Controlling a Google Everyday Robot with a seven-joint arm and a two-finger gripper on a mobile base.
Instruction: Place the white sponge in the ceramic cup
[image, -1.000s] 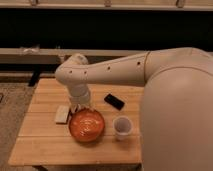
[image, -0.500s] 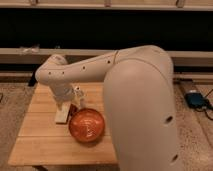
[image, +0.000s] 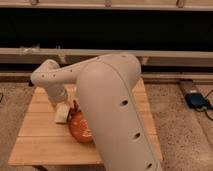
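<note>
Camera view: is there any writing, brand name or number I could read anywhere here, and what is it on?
No readable text anywhere.
The robot arm: plain white shell, only dark round holes, no lettering.
The gripper, down at the white sponge beside the orange bowl: no marks visible.
The blue object on the floor: too blurred to tell.

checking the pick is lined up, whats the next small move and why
Probably ease the gripper straight down onto the white sponge: it sits right over the sponge, which lies on the table beside the orange bowl. The ceramic cup is hidden behind the arm.
</note>
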